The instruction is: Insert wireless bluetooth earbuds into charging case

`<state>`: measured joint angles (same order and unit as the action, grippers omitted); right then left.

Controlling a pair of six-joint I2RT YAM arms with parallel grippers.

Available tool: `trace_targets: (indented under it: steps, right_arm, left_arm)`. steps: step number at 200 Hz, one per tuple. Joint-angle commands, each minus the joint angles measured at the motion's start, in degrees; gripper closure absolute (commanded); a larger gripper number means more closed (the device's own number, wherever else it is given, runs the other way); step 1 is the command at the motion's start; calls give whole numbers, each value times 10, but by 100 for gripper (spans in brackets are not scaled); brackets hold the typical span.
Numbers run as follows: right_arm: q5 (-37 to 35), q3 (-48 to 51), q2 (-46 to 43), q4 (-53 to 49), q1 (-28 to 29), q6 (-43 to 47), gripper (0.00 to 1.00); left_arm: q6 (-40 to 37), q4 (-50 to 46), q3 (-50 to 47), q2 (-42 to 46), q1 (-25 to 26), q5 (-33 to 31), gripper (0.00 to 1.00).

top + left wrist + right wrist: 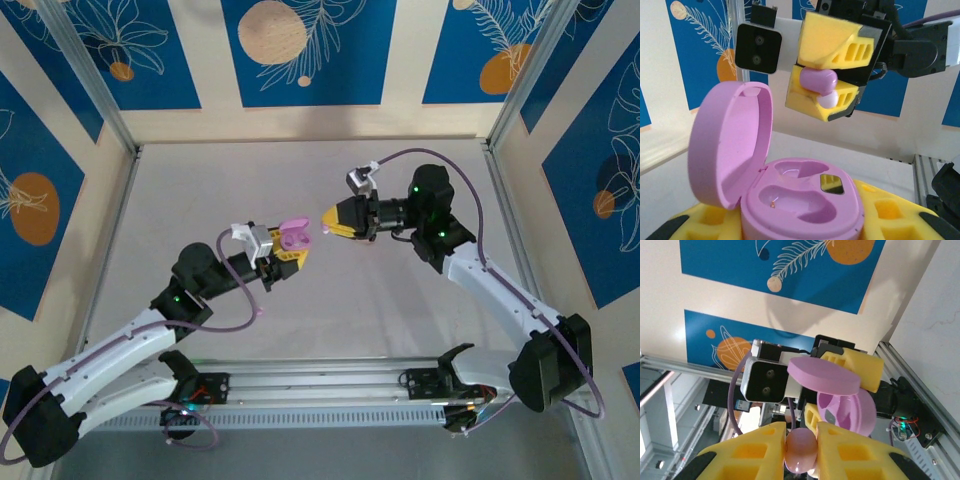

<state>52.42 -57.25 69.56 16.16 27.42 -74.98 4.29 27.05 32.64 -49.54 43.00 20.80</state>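
Observation:
My left gripper is shut on an open lilac-pink charging case, held above the table with its lid swung up on the far side. Both earbud wells in the case are empty. My right gripper faces it from the right, a short gap away, shut on a lilac-pink earbud with a white tip. In the right wrist view that earbud sits pinched between the yellow fingers, with the open case just beyond. The blue and peach earbuds are out of view.
The grey table lies below both arms, walled by an aluminium frame and blue patterned panels. A rail runs along the near edge between the arm bases.

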Motion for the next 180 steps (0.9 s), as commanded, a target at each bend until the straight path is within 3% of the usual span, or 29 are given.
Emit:
trace_targets:
  steps: [1, 72, 180]
  right_arm:
    - [-22, -22, -20, -56, 19, 79, 77]
    - [-58, -28, -20, -87, 69, 164, 78]
    - [-124, -52, -16, -146, 86, 221, 78]
  left_arm:
    - [-9, 58, -11, -4, 3, 19, 75]
    - [-6, 96, -19, -5, 3, 30, 75]
    - [9, 101, -15, -11, 3, 59, 75]
